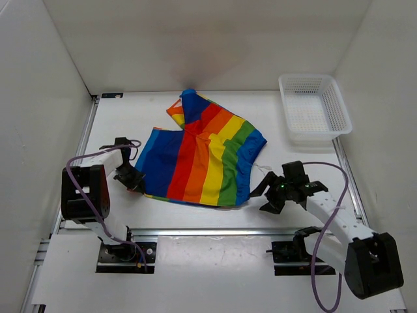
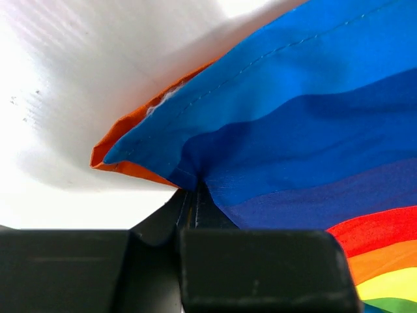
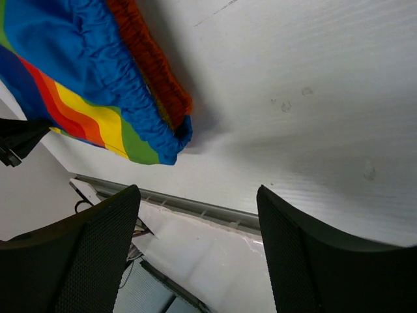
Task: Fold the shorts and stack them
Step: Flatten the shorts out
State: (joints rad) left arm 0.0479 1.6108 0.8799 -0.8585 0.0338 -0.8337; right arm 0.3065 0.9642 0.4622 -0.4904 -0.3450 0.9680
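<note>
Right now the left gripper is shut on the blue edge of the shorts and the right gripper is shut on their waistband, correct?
Not quite. The left gripper is shut on the blue edge of the shorts, but the right gripper is open and holds nothing. The right wrist view shows its fingers apart, with the waistband lying beyond them, untouched.

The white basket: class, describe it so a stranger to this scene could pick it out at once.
Find the white table and look to its far right corner. There stands the basket, a rectangular tub of white plastic mesh. Its neighbour, the shorts, is soft and rainbow-striped; the basket is rigid, plain and perforated.
</note>
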